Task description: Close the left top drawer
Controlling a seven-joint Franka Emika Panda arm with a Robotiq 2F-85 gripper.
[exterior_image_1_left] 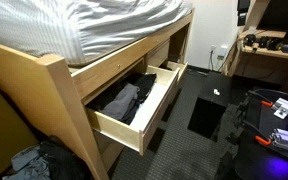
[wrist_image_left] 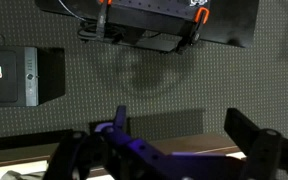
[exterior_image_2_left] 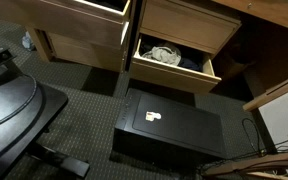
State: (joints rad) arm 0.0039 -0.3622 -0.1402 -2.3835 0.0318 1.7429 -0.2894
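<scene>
The left top drawer [exterior_image_1_left: 134, 112] is pulled far out of the pine bed frame, with dark grey-black clothes [exterior_image_1_left: 122, 100] inside. In an exterior view only its pale front edge [exterior_image_2_left: 84, 6] shows at the top. My gripper [wrist_image_left: 179, 112] shows only in the wrist view. Its two dark fingers are spread wide with nothing between them, over grey carpet. A pale wood strip [wrist_image_left: 184, 143] lies just below the fingers; I cannot tell which part of the furniture it is. The gripper is not discernible in either exterior view.
A shorter pine drawer [exterior_image_2_left: 174, 70] stands open with a white-and-black item [exterior_image_2_left: 164, 55] inside. A black box [exterior_image_2_left: 169, 125] sits on the carpet in front of it, seen in all views [exterior_image_1_left: 209, 112] [wrist_image_left: 24, 75]. The robot base [wrist_image_left: 149, 20] and a desk [exterior_image_1_left: 269, 50] are nearby.
</scene>
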